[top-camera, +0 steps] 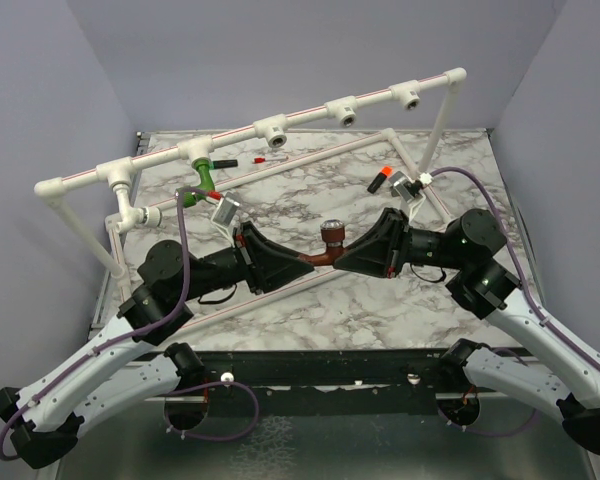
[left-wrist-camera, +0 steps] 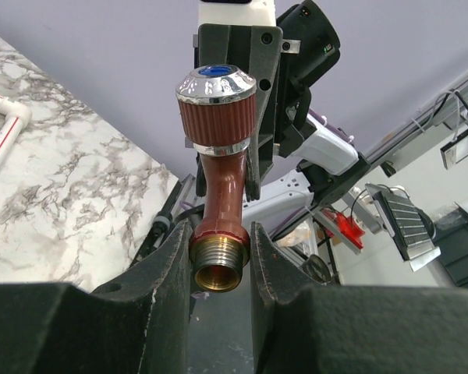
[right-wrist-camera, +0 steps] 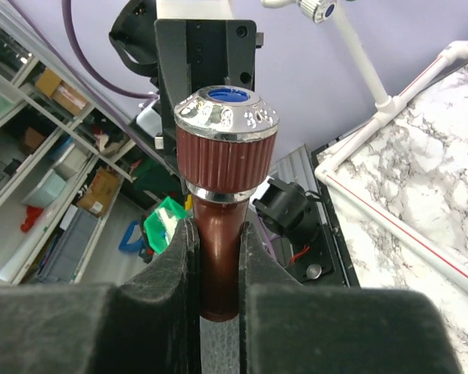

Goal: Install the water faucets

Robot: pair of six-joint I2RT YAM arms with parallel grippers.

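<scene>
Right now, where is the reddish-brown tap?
In the top view the reddish-brown tap is over the middle of the marble table, pinched between the left claw and the right claw, nearer the arms than the white pipe frame.

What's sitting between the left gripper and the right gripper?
The brown faucet, clamped by the left gripper and the right gripper. The top view shows it bridging them; both wrist views show it pinched.
</scene>
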